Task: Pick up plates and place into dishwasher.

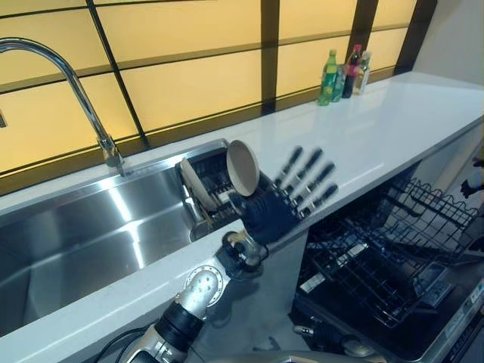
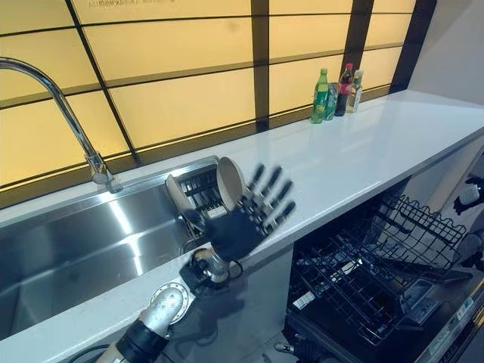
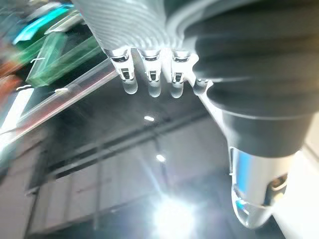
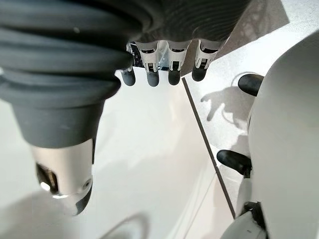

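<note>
Two beige plates stand on edge in a dark dish rack (image 1: 219,198) at the sink's right end: a round one (image 1: 242,168) and a second (image 1: 197,185) to its left. My left hand (image 1: 268,212) is raised at the counter's front edge, just in front of the round plate. Its fingers (image 3: 154,74) are straight and spread, holding nothing. The dishwasher (image 1: 393,249) stands open at lower right, its black wire rack pulled out. My right hand (image 4: 169,62) hangs over a pale floor with its fingers relaxed and nothing in them.
A steel sink (image 1: 83,234) with a tall curved faucet (image 1: 76,83) lies to the left. The white counter (image 1: 378,128) runs to the right, with three bottles (image 1: 344,74) at its back edge against the window.
</note>
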Tool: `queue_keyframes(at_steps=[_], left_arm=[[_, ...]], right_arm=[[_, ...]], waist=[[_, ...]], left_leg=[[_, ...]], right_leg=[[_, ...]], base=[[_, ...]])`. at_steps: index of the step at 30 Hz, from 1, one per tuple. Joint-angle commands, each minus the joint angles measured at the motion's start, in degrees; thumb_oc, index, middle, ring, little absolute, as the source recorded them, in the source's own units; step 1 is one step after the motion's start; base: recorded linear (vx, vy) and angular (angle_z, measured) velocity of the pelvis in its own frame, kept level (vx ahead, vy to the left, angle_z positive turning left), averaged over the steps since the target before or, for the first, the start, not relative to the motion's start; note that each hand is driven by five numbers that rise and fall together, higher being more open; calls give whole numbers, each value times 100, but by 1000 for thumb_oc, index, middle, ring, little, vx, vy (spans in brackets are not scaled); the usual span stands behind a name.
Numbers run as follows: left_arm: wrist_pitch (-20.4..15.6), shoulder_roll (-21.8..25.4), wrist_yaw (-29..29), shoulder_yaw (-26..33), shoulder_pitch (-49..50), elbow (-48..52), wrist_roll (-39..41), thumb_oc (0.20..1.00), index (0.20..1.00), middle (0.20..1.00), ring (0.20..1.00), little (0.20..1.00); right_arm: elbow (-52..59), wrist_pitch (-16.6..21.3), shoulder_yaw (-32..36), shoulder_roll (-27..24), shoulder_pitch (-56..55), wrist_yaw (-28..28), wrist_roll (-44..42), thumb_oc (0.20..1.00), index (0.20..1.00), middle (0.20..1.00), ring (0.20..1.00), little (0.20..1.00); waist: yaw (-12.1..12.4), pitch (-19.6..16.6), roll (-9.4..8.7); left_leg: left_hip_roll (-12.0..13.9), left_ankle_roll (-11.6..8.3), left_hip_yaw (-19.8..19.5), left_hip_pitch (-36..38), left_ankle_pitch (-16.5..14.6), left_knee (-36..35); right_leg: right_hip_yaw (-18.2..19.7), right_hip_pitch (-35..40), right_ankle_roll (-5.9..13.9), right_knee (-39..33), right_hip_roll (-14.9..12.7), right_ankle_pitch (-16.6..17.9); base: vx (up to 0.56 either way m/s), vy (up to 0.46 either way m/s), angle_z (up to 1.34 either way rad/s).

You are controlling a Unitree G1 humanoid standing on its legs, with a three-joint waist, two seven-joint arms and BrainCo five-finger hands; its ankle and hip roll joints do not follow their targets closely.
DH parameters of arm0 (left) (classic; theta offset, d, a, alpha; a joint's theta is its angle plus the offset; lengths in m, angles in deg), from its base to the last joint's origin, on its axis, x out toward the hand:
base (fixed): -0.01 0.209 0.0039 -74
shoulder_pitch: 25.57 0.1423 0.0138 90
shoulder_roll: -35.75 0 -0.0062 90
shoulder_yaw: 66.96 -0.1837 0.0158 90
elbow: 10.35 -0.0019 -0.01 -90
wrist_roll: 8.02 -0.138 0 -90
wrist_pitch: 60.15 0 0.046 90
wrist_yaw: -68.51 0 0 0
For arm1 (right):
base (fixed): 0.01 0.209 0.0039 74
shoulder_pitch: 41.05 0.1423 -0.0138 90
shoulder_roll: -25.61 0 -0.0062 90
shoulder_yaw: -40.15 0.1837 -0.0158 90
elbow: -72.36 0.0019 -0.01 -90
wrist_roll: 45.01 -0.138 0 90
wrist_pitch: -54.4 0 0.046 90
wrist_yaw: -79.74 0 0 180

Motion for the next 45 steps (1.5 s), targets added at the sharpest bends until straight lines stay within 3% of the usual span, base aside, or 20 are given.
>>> queue_keyframes(at_steps=[1, 2, 3, 4, 6, 7, 8, 10, 11, 12, 15, 19, 22, 25, 27, 31, 36, 45], left_arm=[[-1975, 224, 1432, 579, -558, 497, -2558, 1000, 1000, 1000, 1000, 1000], [-2420, 790, 2200, 1027, -675, 508, -3920, 1000, 1000, 1000, 1000, 1000], [-2563, 1023, 2649, 1195, -723, 504, -4666, 1000, 1000, 1000, 1000, 1000], [-2586, 1566, 3305, 1676, -889, 438, -5393, 1000, 1000, 1000, 1000, 1000], [-2525, 2281, 3870, 2316, -1226, 132, -6465, 1000, 1000, 1000, 1000, 1000], [-2524, 2378, 3990, 2376, -1286, 83, -6705, 1000, 1000, 1000, 1000, 1000], [-2370, 2998, 4201, 2641, -1524, -131, -6823, 1000, 1000, 1000, 1000, 1000], [-2075, 3809, 4562, 2796, -1876, -541, -7175, 1000, 1000, 1000, 1000, 1000], [-1939, 3939, 4739, 2777, -1966, -634, -7460, 1000, 1000, 1000, 1000, 1000], [-2013, 4539, 4913, 2761, -2055, -1092, -7604, 1000, 1000, 1000, 1000, 1000], [-2082, 5589, 5209, 2509, -2237, -1916, -8269, 1000, 1000, 1000, 1000, 1000], [-2090, 6337, 5347, 2226, -2322, -2427, -8993, 1000, 1000, 1000, 1000, 1000], [-1936, 6939, 5096, 1746, -2404, -2559, -10109, 1000, 1000, 1000, 1000, 1000], [-1831, 7328, 4830, 1146, -2620, -2556, -11138, 1000, 1000, 1000, 1000, 1000], [-1787, 7451, 4669, 890, -2720, -2574, -11345, 1000, 1000, 1000, 1000, 1000], [-2019, 7607, 4438, 372, -2813, -2733, -12200, 1000, 1000, 1000, 1000, 1000], [-2187, 7673, 4787, 187, -2595, -2761, -12642, 1000, 1000, 1000, 1000, 1000], [-2257, 7498, 5881, 573, -2047, -3205, -13141, 1000, 1000, 1000, 1000, 1000]], right_arm=[[-131, 49, -44, 104, 452, 42, -85, 1000, 1000, 1000, 1000, 1000], [-56, 179, -62, 63, 323, 12, -106, 1000, 1000, 1000, 1000, 1000], [-26, 256, -63, 54, 267, -8, -123, 1000, 1000, 1000, 1000, 1000], [75, 399, -57, 17, 120, -53, -144, 1000, 1000, 1000, 1000, 1000], [333, 527, -127, -59, -28, -146, -225, 1000, 1000, 1000, 1000, 1000], [385, 550, -141, -70, -39, -174, -231, 1000, 1000, 1000, 1000, 1000], [549, 541, -172, -163, -24, -267, -300, 1000, 1000, 1000, 1000, 1000], [1024, 579, -235, -333, -39, -375, -432, 1000, 1000, 1000, 1000, 1000], [1109, 701, -243, -360, -47, -431, -491, 1000, 1000, 1000, 1000, 1000], [1761, 566, -257, -462, -112, -399, -632, 1000, 1000, 1000, 1000, 1000], [2957, 563, -170, -651, -402, -200, -864, 1000, 1000, 1000, 1000, 1000], [3602, 770, -14, -785, -670, -179, -965, 1000, 1000, 1000, 1000, 1000], [4028, 1098, 92, -955, -772, -141, -1189, 1000, 1000, 1000, 1000, 1000], [4396, 1368, 152, -1126, -814, -18, -1312, 1000, 1000, 1000, 1000, 1000], [4533, 1467, 184, -1184, -830, 9, -1355, 1000, 1000, 1000, 1000, 1000], [4767, 1535, 216, -1388, -850, -13, -1455, 1000, 1000, 1000, 1000, 1000], [4810, 1503, 257, -1571, -955, 39, -1609, 1000, 1000, 1000, 1000, 1000], [4687, 1463, 283, -1659, -1082, 91, -1628, 1000, 1000, 1000, 1000, 1000]], waist=[[314, 492, -92], [376, 488, -85], [392, 482, -88], [433, 448, -90], [453, 376, -101], [445, 363, -108], [455, 318, -90], [428, 290, -48], [418, 294, -48], [381, 295, -9], [259, 331, 30], [163, 374, 49], [84, 430, 92], [-6, 481, 128], [-30, 513, 140], [-154, 622, 199], [-249, 727, 223], [-308, 862, 222]], left_leg=[[-944, 712, 210, 239, -946, 160], [-947, 701, 158, 230, -929, 155], [-953, 696, 129, 224, -921, 153], [-966, 688, 97, 215, -905, 135], [-968, 660, 99, 177, -872, 116], [-967, 652, 99, 163, -866, 114], [-955, 633, 133, 127, -835, 111], [-938, 606, 186, 83, -781, 91], [-933, 601, 201, 77, -773, 87], [-923, 588, 245, 51, -737, 77], [-916, 584, 326, 1, -676, 59], [-915, 578, 395, -42, -654, 56], [-906, 563, 452, -55, -647, 56], [-892, 548, 518, -64, -641, 56], [-889, 542, 540, -67, -636, 56], [-873, 520, 636, -101, -621, 56], [-866, 468, 714, -167, -588, 56], [-860, 443, 752, -308, -514, 56]], right_leg=[[167, 120, 229, 148, -61, -659], [113, 143, 236, 146, -66, -684], [83, 154, 247, 142, -71, -695], [26, 178, 264, 119, -78, -714], [-53, 185, 278, 84, -86, -733], [-71, 179, 280, 80, -87, -736], [-78, 158, 285, 80, -82, -730], [-92, 121, 292, 78, -71, -714], [-98, 114, 293, 78, -69, -712], [-90, 85, 309, 76, -68, -690], [-83, 24, 356, 87, -70, -645], [-94, -23, 412, 87, -80, -602], [-101, -49, 468, 75, -90, -560], [-87, -86, 511, 77, -99, -525], [-68, -100, 527, 80, -100, -511], [-16, -172, 562, 78, -112, -472], [9, -250, 609, 56, -127, -427], [51, -389, 604, 56, -131, -390]], base=[[-16, -15, 5], [-6, -11, 11], [13, -6, 13], [25, -5, 14], [40, -5, 20], [51, 4, 27], [43, 12, 28], [52, 29, 25], [43, 36, 23], [25, 34, 18], [11, 23, 3], [5, 11, 3], [16, 9, 2], [47, 23, -5], [41, 35, -6], [36, 64, -4], [38, 71, -8], [-4, 54, -2]])
